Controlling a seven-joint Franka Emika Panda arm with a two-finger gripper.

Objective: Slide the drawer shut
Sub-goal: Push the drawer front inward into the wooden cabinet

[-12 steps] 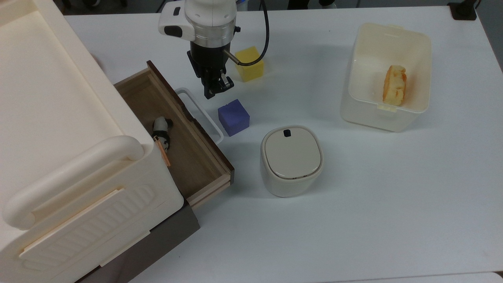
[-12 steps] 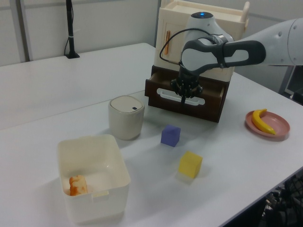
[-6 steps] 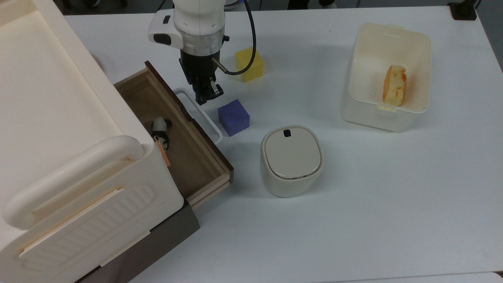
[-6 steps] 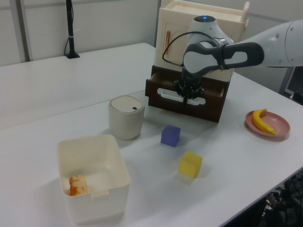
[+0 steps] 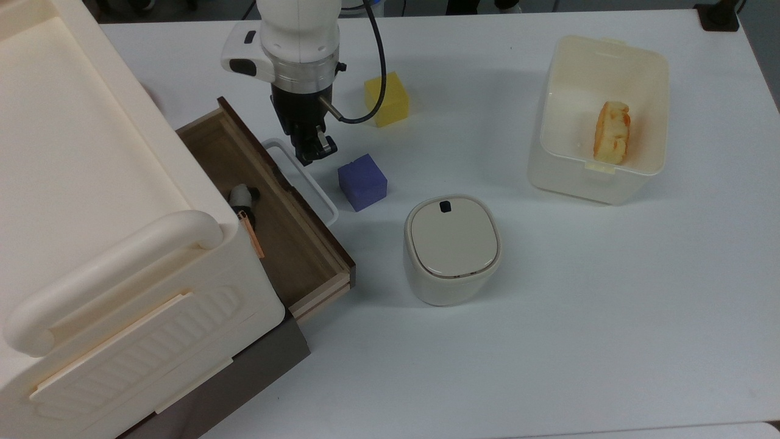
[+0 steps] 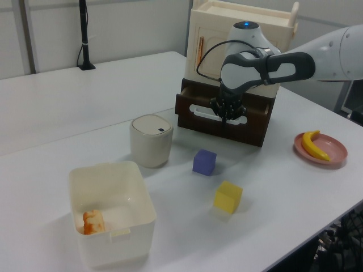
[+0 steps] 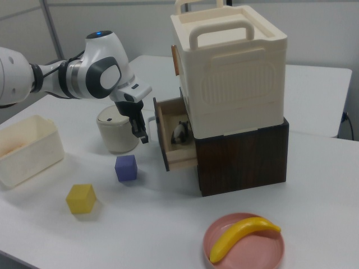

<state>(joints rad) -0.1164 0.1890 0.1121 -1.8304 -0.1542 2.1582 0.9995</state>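
1 drawer is half open, left of centre in the top view.
Your gripper presses its clenched fingers on the white handle; a small panda toy lies inside.

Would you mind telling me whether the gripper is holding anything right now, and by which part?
Nothing is held. The gripper sits against the white loop handle of the shallow wooden drawer, without gripping it.

The arm is glossy white with dark grey joint bands and a blue light on top. A black cable loops beside the black end effector.
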